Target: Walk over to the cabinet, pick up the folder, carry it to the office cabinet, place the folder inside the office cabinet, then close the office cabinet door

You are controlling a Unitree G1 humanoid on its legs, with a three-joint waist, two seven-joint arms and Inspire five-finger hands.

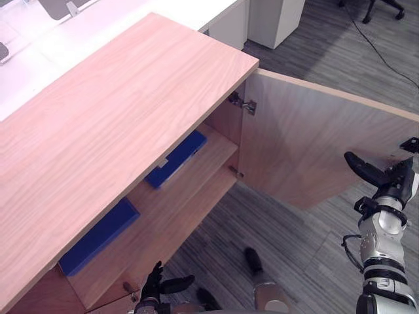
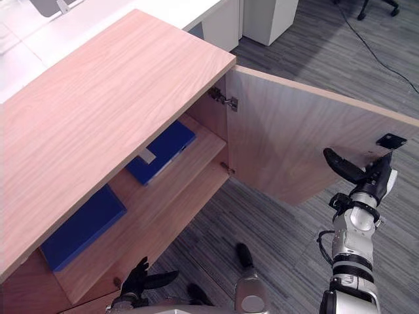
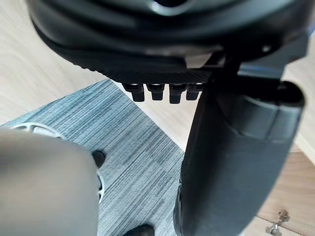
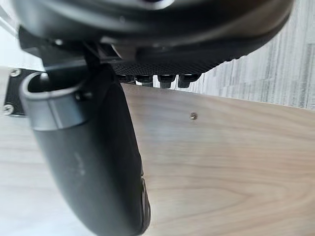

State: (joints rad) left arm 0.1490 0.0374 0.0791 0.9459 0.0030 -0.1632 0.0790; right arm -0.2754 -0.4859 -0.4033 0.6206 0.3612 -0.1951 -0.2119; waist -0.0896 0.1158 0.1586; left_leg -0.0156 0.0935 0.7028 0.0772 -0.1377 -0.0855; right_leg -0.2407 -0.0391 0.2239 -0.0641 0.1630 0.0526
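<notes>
The office cabinet point(image 1: 118, 131) stands to the robot's front-left, its long top running from near left to far right. The door point(image 1: 308, 144) is hinged at the cabinet's right end and stands wide open, reaching out over the grey floor point(image 1: 294, 242) toward the robot's right, with its inner face toward the head camera. Inside, the shelf point(image 1: 190, 196) carries the folder point(image 1: 175, 157) lying flat near the hinge point(image 1: 245, 103), its long axis along the shelf. A second blue folder point(image 1: 98, 237) lies flat further left; which of the two is the carried one cannot be determined. Placement reads as done, and closing the door reads as the remaining step. The right hand point(image 2: 373, 175) is the nearer one — it is raised at the door's free edge, just beside the black fitting point(image 2: 391, 139), fingers extended and thumb spread, holding nothing. Contact with the panel cannot be confirmed. The hand sits on the inner-face side, so a closing swing likely requires hooking the free edge or reaching the outer face. The left hand point(image 1: 157, 282) hangs low by the cabinet front — fingers relaxed, empty.
</notes>
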